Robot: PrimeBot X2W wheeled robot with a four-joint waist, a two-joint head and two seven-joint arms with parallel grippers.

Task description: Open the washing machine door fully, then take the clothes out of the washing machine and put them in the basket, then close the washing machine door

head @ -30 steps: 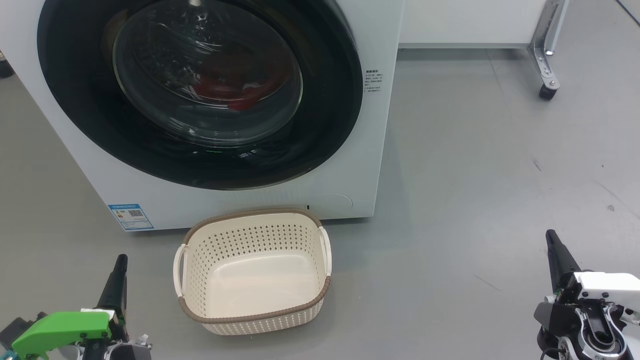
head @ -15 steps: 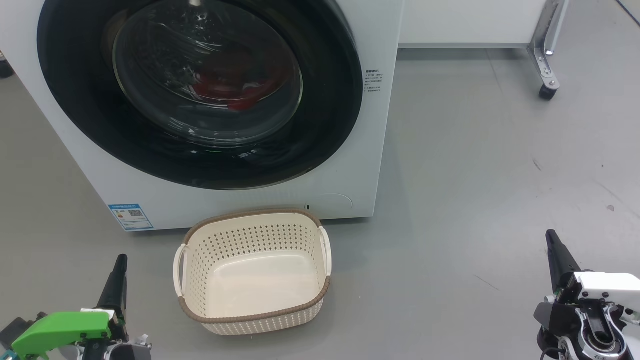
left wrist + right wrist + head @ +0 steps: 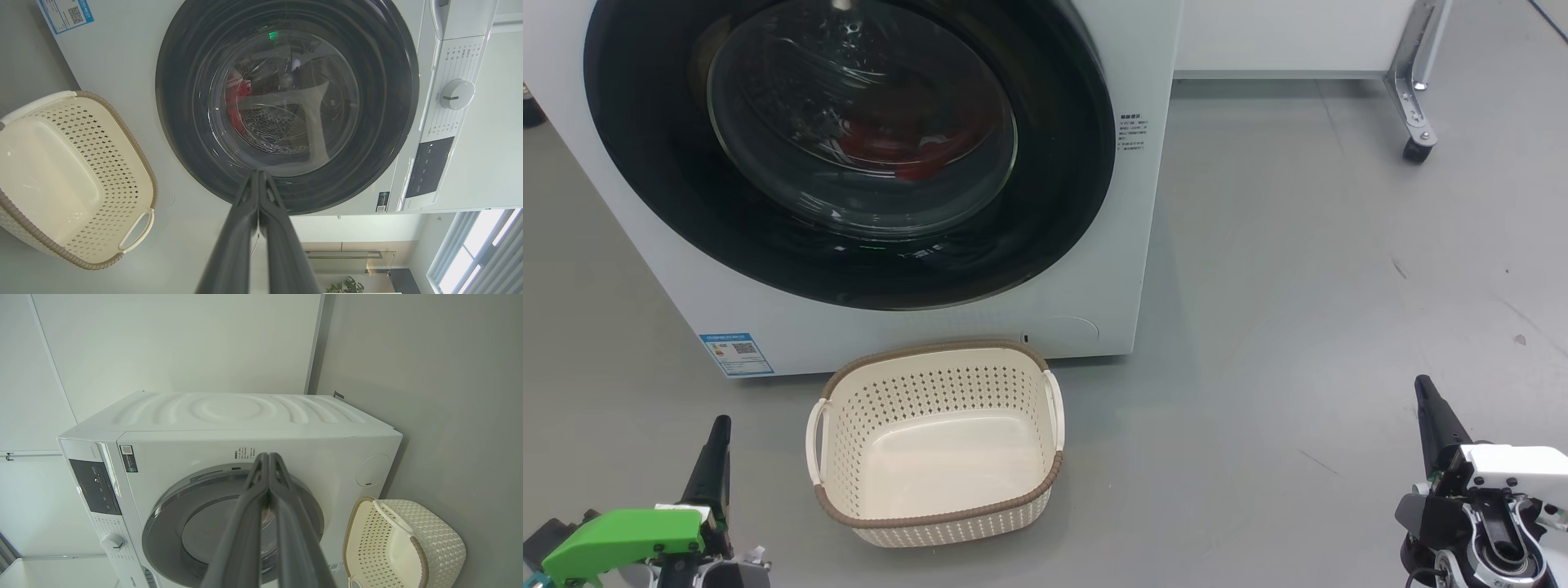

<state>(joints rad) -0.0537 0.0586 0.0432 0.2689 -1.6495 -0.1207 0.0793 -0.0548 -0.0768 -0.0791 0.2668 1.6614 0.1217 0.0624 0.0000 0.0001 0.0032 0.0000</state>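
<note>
Glossy black round washing machine door [image 3: 862, 122] sat shut in the white washing machine [image 3: 792, 335]; bright red clothes [image 3: 915, 155] lay behind its glass; the cream perforated plastic basket [image 3: 935, 518] stood just before it, open grey floor [image 3: 1298, 286] rightward; left gripper [image 3: 258, 174] and right gripper [image 3: 269, 456] jaws were clenched.

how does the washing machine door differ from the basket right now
The washing machine door is round and glossy black; the basket is rectangular, cream and perforated. The door is wider than the basket. The door is shut on the washing machine with red clothes behind its glass; the basket stands empty on the floor. Both are untouched.
</note>
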